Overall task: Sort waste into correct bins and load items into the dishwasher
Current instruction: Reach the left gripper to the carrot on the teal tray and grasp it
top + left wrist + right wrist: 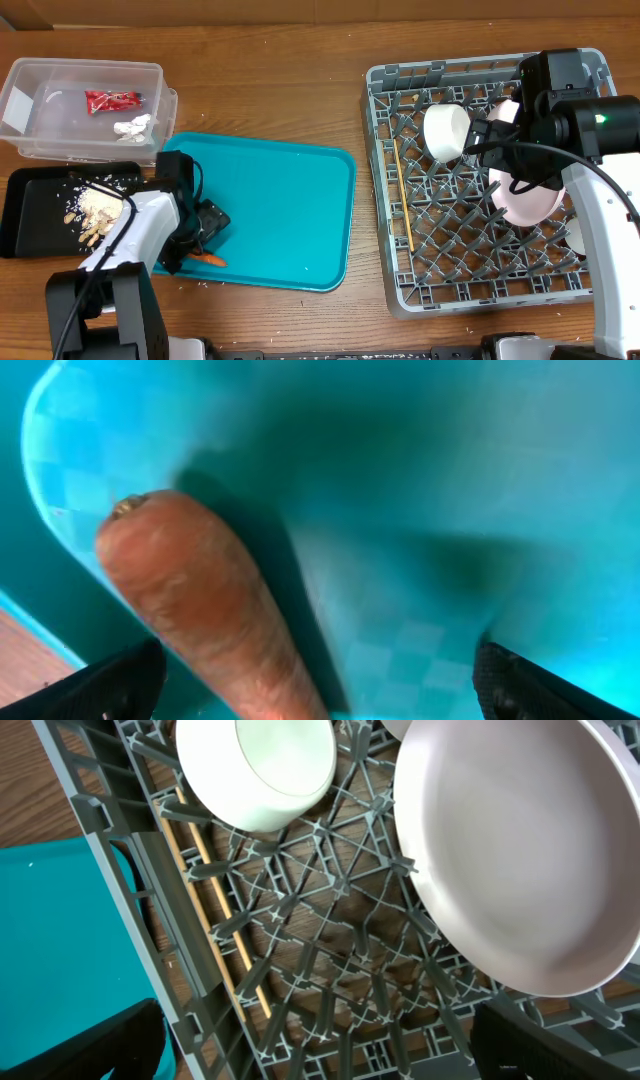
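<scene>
An orange carrot lies near the front left edge of the teal tray. My left gripper is open and low over it. In the left wrist view the carrot lies between the spread fingers. My right gripper is open and empty above the grey dish rack. The rack holds a white bowl, a pale pink plate and chopsticks. The right wrist view shows the open fingers, the bowl, the plate and the chopsticks.
The clear tub at the back left holds a red wrapper and white tissue. The black tray in front of it holds beige food scraps. White crumbs lie on the table in front of the teal tray.
</scene>
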`<state>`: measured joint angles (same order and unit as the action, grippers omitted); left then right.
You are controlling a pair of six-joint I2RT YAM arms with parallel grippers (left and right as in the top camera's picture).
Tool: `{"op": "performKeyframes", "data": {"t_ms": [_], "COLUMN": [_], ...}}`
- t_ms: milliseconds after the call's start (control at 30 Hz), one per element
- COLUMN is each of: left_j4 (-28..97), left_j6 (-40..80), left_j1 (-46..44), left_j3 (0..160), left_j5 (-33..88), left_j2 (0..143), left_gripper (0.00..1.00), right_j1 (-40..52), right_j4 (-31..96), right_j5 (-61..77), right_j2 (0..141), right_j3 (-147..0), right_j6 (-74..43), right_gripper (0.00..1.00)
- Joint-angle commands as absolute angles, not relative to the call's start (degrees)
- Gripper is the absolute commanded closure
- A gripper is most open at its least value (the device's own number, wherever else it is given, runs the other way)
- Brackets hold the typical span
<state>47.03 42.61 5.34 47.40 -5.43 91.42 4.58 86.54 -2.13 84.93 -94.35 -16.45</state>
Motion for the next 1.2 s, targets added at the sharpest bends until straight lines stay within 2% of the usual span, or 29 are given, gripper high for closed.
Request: {"op": "performKeyframes", "data": {"t_ms": [0, 133, 233, 400, 467, 667, 733, 767, 1167], "left_j4": [44.0, 42.8, 42.8, 42.8, 42.8, 42.4, 41.7, 41.5, 40.5], "left_j6": [43.9, 43.7, 43.7, 43.7, 43.7, 43.7, 43.2, 43.0, 38.8], "left_j1": [5.7, 5.7, 5.7, 5.7, 5.7, 5.7, 5.7, 5.7, 5.7], "left_j3": [44.5, 43.7, 43.7, 43.7, 43.7, 43.7, 43.7, 43.7, 47.1], "left_j5": [-6.5, -6.6, -6.6, -6.6, -6.6, -6.6, -6.6, -6.6, -6.6], "left_j2": [91.5, 91.5, 91.5, 91.5, 91.5, 91.5, 91.5, 91.5, 91.5], "left_gripper": [0.0, 0.01, 0.07, 0.42, 0.49, 0.55, 0.71, 0.74, 0.83], "right_j1": [4.4, 4.4, 4.4, 4.4, 4.4, 4.4, 4.4, 4.4, 4.4], "right_j4": [86.3, 86.3, 86.3, 86.3, 86.3, 86.3, 86.5, 86.5, 86.7], "right_j5": [-2.9, -2.9, -2.9, -2.9, -2.9, -2.9, -2.9, -2.9, -2.9], "right_j2": [84.9, 84.9, 84.9, 84.9, 84.9, 84.9, 84.9, 84.9, 84.9], "right_j3": [-94.2, -94.2, -94.2, -94.2, -94.2, -94.2, -94.2, -94.2, -94.2], "right_j6": [-16.1, -16.1, -16.1, -16.1, -16.1, -16.1, -16.1, -16.1, -16.0], "right_gripper": [0.0, 0.0, 0.0, 0.0, 0.0, 0.0, 0.0, 0.0, 0.0]}}
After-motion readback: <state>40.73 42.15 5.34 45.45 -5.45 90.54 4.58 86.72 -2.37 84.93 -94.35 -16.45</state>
